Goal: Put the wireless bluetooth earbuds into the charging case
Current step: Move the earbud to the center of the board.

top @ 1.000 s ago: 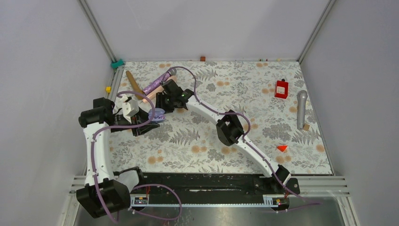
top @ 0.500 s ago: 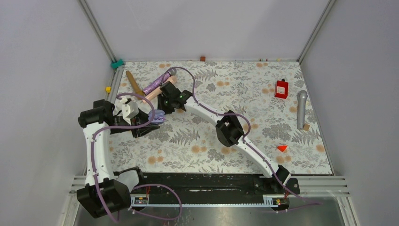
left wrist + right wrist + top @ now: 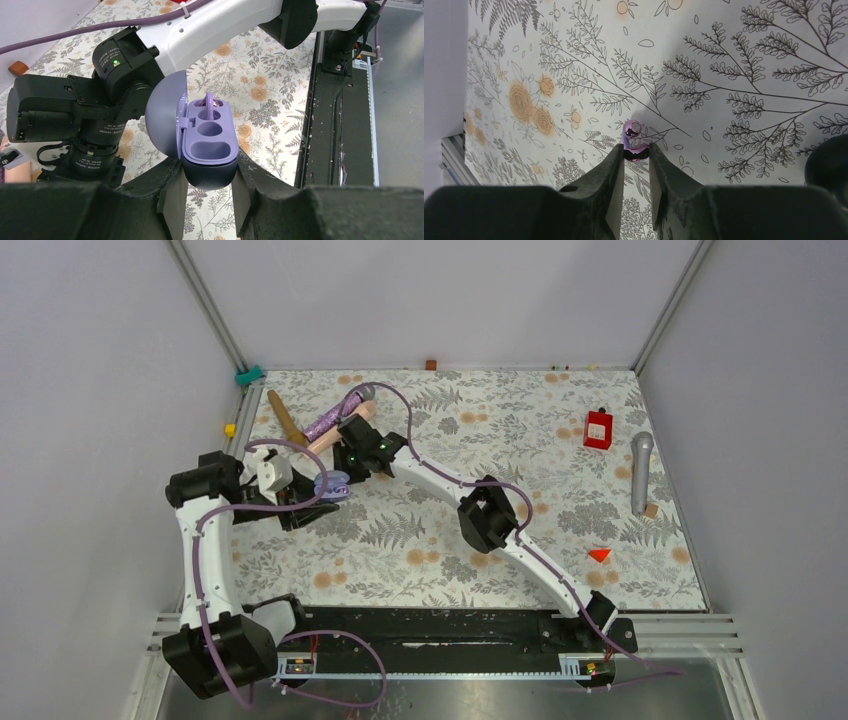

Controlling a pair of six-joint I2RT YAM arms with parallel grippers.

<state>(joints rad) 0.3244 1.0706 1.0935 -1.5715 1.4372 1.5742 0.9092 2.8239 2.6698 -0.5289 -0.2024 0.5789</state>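
Right gripper (image 3: 636,152) has its 2 fingertips pinched on a purple earbud (image 3: 632,132). It's a glossy, rounded little thing, pinkish-purple on top with a darker bit down between the pads. Can't tell if it's touching the floral mat (image 3: 734,60) or sitting just above it. In the wrist view it's mostly bare mat around it, with a black rounded thing at the right edge.

Left gripper (image 3: 210,187) is clamped on the bottom of the charging case (image 3: 210,155). That's a lavender clamshell, with the lid (image 3: 165,120) flipped open and standing up on the side facing the right arm. A second earbud (image 3: 211,101) stands at the far end of the case, and the round well (image 3: 210,129) next to it is unfilled.

No writing I can make out. A green light (image 3: 116,63) glows on the right wrist, and the red box (image 3: 598,428) way off to the right is too small to read.

From above, both grippers meet near the mat's left edge, with a purple glitter microphone (image 3: 335,417) and a wooden stick (image 3: 285,418) just beyond them. The middle and right of the mat are open, with a grey microphone (image 3: 640,472) and an orange wedge (image 3: 600,554) well apart near the right edge.
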